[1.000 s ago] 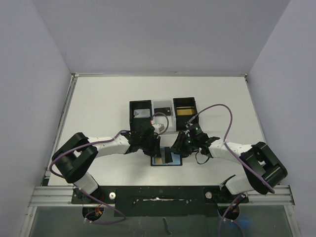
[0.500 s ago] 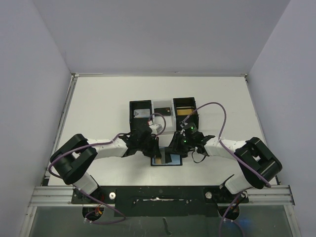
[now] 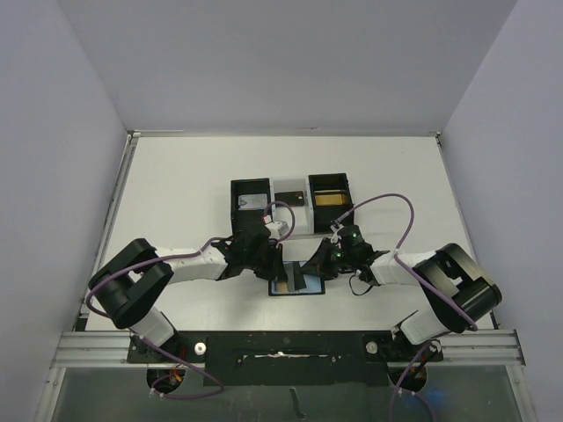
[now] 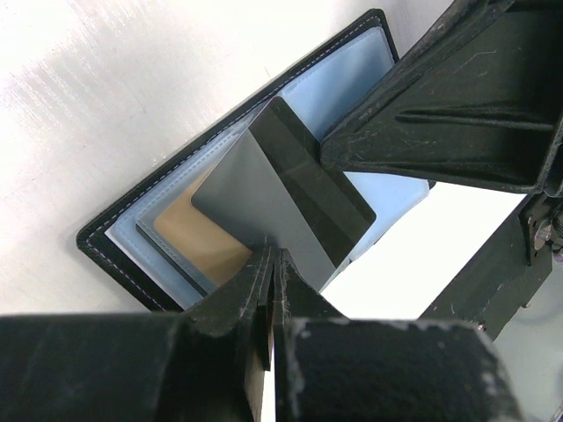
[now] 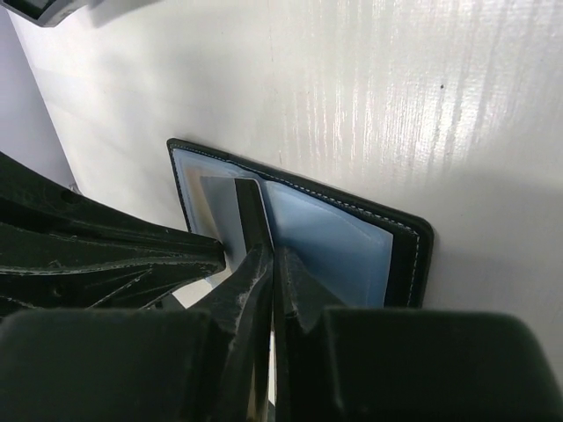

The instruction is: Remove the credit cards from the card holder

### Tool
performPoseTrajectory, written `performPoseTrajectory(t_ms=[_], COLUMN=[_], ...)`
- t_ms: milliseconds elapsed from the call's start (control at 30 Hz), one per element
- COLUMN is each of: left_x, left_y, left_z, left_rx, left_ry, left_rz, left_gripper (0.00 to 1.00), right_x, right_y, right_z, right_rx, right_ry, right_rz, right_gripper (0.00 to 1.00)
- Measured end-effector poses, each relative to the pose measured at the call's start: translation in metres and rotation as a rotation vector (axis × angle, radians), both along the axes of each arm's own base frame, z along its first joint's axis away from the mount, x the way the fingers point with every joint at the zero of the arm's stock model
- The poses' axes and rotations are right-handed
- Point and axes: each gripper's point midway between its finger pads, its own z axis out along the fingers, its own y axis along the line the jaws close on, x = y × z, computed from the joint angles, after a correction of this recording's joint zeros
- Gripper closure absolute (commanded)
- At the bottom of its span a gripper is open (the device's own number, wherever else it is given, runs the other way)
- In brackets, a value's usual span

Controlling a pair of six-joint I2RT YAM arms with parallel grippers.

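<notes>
**The grey card [image 4: 255,189] is up from its pocket**

The card holder [image 4: 352,88] lies open on the bench [image 4: 88,105]. My left gripper [image 4: 271,272], fingers together, pinches the grey card's long edge. The right gripper [image 5: 268,264], also closed, meets its striped end from the opposite side.

From above, my left gripper [image 3: 269,266] and right gripper [image 3: 318,261] cover the far half of the card holder [image 3: 305,287]. At my left wrist, the grey card [image 4: 255,189] hides most of the gold-tan card [image 4: 198,239]. My blurred fingers [image 4: 233,303] cover one corner of the holder.
</notes>
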Motion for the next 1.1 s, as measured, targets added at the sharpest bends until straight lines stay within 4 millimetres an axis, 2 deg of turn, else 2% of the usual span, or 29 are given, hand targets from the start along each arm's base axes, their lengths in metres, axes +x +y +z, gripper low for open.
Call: performPoseTrajectory(t_ms=[433,467,700,833,1000,1100], left_x=[-0.001,-0.001,0.000,-0.005,-0.013,-0.013], left_y=[-0.002,-0.002,-0.001,0.004,0.014,0.013], left_z=[0.001,0.001,0.003,0.005,0.006,0.005], left_rx=[0.002,0.002,0.013,0.035,0.086,0.109], left_ry=[-0.019,-0.019,-0.023,-0.014,0.003,0.017], left_rz=[0.000,0.001,0.002,-0.002,-0.020,-0.042], left_gripper=[1.00,1.00,0.94,0.89,0.98,1.00], right_x=[-0.008,-0.008,-0.017,-0.013,-0.014,-0.016], right_y=[-0.014,-0.014,-0.020,-0.013,-0.012,-0.012], right_z=[0.007,0.007,0.001,0.006,0.006,0.006], right_rx=[0.051,0.052,0.002,-0.053,-0.117,-0.150], right_ry=[0.032,0.033,0.067,0.041,0.037,0.043], right_rz=[-0.003,-0.002,0.019,0.053,0.071,0.075], right_gripper=[1.00,0.99,0.69,0.64,0.63,0.63])
